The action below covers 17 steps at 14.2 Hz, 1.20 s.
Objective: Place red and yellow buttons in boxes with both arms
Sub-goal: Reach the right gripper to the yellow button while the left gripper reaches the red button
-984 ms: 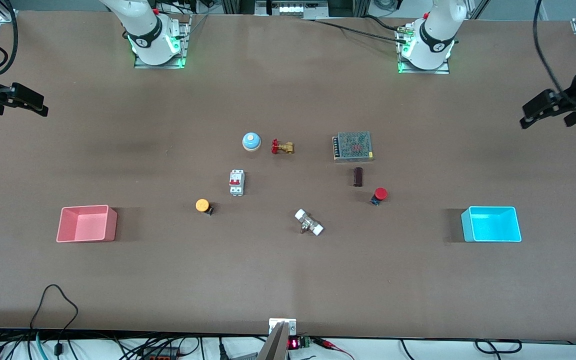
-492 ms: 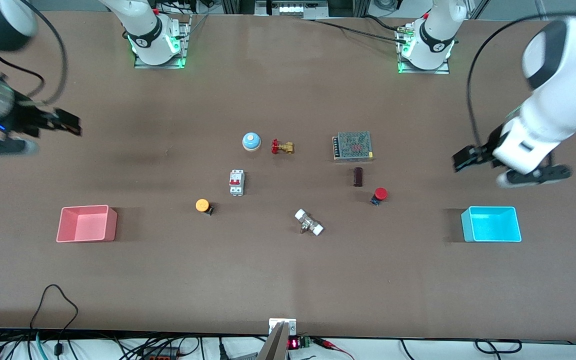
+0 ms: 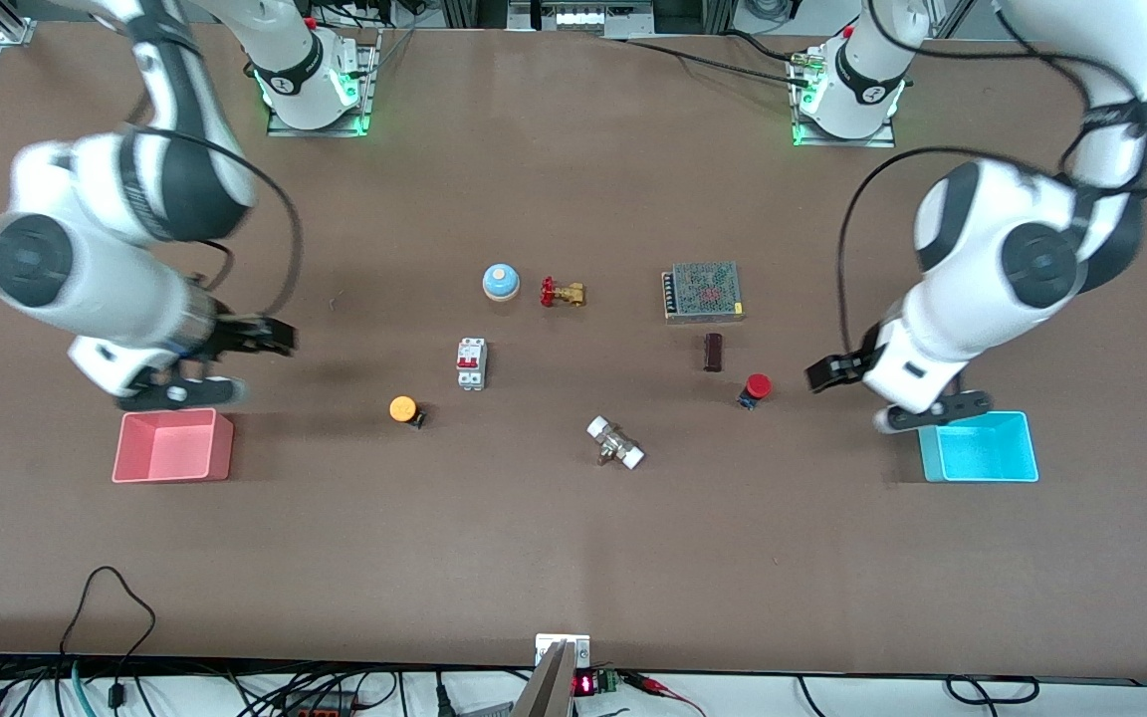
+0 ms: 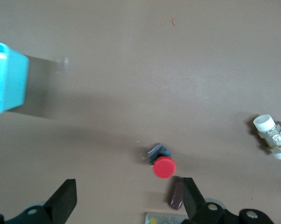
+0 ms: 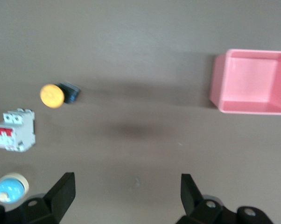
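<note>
The red button (image 3: 756,388) lies on the table between the middle and the cyan box (image 3: 979,446); it also shows in the left wrist view (image 4: 164,166). The yellow button (image 3: 403,409) lies between the middle and the pink-red box (image 3: 173,445); it also shows in the right wrist view (image 5: 52,95). My left gripper (image 3: 829,372) is open and empty over the table between the red button and the cyan box (image 4: 7,84). My right gripper (image 3: 270,339) is open and empty over the table beside the pink-red box (image 5: 252,81).
In the middle lie a blue domed bell (image 3: 500,282), a brass valve with a red handle (image 3: 563,293), a white circuit breaker (image 3: 471,362), a metal mesh power supply (image 3: 702,291), a dark small block (image 3: 713,352) and a white-ended fitting (image 3: 615,443).
Both arms have swung in from the table's ends toward the middle and come lower. The left gripper now hangs by the red button, the right gripper by the pink-red box. No object moved.
</note>
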Available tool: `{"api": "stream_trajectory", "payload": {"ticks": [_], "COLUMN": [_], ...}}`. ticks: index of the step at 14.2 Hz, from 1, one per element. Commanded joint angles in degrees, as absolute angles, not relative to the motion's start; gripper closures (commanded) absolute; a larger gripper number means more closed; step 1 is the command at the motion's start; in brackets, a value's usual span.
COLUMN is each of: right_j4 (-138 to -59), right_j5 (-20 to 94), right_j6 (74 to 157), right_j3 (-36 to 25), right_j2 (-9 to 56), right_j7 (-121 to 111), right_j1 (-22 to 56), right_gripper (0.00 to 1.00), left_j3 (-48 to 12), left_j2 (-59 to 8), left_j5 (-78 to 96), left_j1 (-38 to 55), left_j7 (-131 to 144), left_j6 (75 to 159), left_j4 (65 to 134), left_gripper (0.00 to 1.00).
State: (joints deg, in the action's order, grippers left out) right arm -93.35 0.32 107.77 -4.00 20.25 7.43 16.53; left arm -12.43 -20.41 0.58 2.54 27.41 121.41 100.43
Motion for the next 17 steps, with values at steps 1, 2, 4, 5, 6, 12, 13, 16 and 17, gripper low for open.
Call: {"api": "stream_trajectory", "payload": {"ticks": [1,2,4,5,6,12,13,16,17], "right_j4": [-92.7,-92.7,-92.6,-92.6,-92.6,-92.4,-92.4,-92.3,-92.1], "right_j5": [1.1,1.1,1.1,1.1,1.1,3.8,4.0,4.0,4.0], "right_j6": [111.9,112.9,114.0,115.3,116.9,124.8,125.8,127.4,127.8], "right_j3": [-4.3,-4.4,-4.3,-4.4,-4.4,-4.4,-4.4,-4.4,-4.4], "right_j2": [23.5,24.6,26.1,27.1,28.5,34.3,35.1,37.0,37.3], "right_j7": [12.2,13.4,16.5,16.7,16.8,17.6,17.6,17.6,17.6], "right_j1": [20.6,21.6,23.7,24.4,24.9,25.9,25.8,25.6,25.5], "right_gripper": [0.00,0.00,0.00,0.00,0.00,0.00,0.00,0.00,0.00], "left_j3": [-12.3,-12.3,-12.2,-12.2,-12.2,-11.9,-11.9,-11.9,-12.0], "left_j2": [-22.1,-23.1,-24.5,-25.4,-26.1,-28.3,-28.6,-29.4,-29.4], "left_j5": [-0.1,-0.3,-0.7,-0.8,-0.9,-4.1,-5.3,-6.9,-6.9], "left_j1": [4.8,5.4,6.5,6.7,7.3,8.9,9.0,9.0,9.0], "left_j7": [31.5,32.6,33.6,33.9,34.0,36.2,36.9,38.4,38.4], "left_j6": [128.3,130.6,132.4,132.9,134.2,138.1,138.1,138.4,138.4], "left_j4": [104.2,105.3,106.3,106.3,106.6,109.8,109.8,109.8,109.7], "left_gripper": [0.00,0.00,0.00,0.00,0.00,0.03,0.05,0.20,0.27]}}
